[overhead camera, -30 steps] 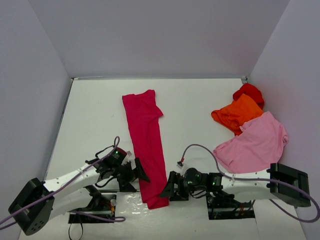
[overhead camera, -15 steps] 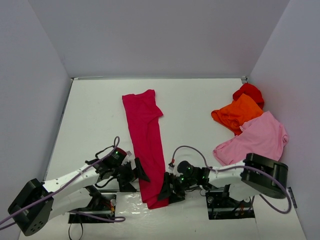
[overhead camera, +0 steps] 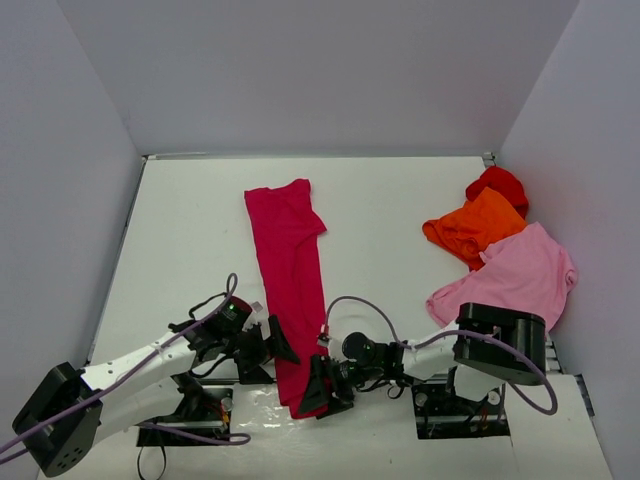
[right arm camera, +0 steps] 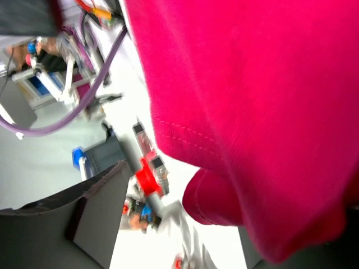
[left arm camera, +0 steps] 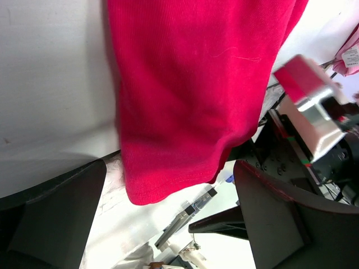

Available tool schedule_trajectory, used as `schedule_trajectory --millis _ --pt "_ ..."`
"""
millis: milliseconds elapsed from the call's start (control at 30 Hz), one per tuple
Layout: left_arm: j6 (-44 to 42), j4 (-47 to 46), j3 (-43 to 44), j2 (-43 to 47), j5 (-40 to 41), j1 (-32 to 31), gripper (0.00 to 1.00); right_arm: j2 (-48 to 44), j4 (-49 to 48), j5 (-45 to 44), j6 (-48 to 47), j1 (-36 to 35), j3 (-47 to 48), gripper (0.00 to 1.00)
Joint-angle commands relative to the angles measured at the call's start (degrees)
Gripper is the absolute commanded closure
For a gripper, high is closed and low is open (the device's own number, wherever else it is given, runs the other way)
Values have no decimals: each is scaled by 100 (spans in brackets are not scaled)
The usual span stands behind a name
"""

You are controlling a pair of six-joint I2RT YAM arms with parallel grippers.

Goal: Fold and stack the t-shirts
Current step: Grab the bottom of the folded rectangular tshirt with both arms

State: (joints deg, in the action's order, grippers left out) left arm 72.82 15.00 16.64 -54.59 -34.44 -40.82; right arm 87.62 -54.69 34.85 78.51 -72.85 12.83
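The crimson-magenta t-shirt [overhead camera: 290,260] lies as a long narrow strip down the middle of the white table. Its near hem [left arm camera: 168,185] reaches the table's front edge. My left gripper [overhead camera: 281,346] sits at the strip's left edge near that end. It is open wide, the hem lying between its fingers [left arm camera: 53,218]. My right gripper [overhead camera: 319,388] is at the strip's near right corner, open, with crimson cloth [right arm camera: 252,84] between its jaws and a rolled fold [right arm camera: 213,196] showing. The light pink [overhead camera: 515,285], orange [overhead camera: 475,228] and red [overhead camera: 497,185] t-shirts lie heaped at the right.
Grey walls enclose the table [overhead camera: 190,240] on the left, back and right. Arm bases, mounts and purple cables [overhead camera: 355,305] crowd the near edge.
My right arm has swung left, bringing its gripper from beside the strip onto its near right corner. The left arm and the shirts have hardly moved.
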Motion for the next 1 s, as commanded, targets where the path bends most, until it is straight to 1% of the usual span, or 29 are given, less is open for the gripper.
schedule_trajectory --millis 0,100,167,267,467,567,700,900,933,967 --pt "22 -162 -12 -50 156 -40 3 -639 2134 -2085 -752 229 201 23" --pt "11 -218 6 -99 174 -47 3 -1144 2871 -2441 -946 486 304 22" --pt "4 -241 14 -144 174 -48 3 -1240 2932 -2495 -976 597 267 22" --pt "-10 -271 15 -187 163 -44 3 -1002 3040 -2539 -1083 605 376 22" --pt "-31 -207 14 -130 148 -49 3 -553 3035 -2357 -1250 489 739 24" --pt "-6 -148 -28 -4 165 -49 3 -561 3010 -2230 -1225 354 756 26" --pt "60 -189 -112 67 192 -49 3 -618 3035 -2196 -1110 126 722 30" --pt "26 -334 -85 -118 164 -49 3 -784 3031 -2244 -913 -164 612 45" --pt "11 -344 -65 -164 159 -49 3 -794 3046 -2269 -903 -179 602 49" --pt "2 -355 -54 -197 157 -49 3 -801 3052 -2285 -899 -186 598 59"
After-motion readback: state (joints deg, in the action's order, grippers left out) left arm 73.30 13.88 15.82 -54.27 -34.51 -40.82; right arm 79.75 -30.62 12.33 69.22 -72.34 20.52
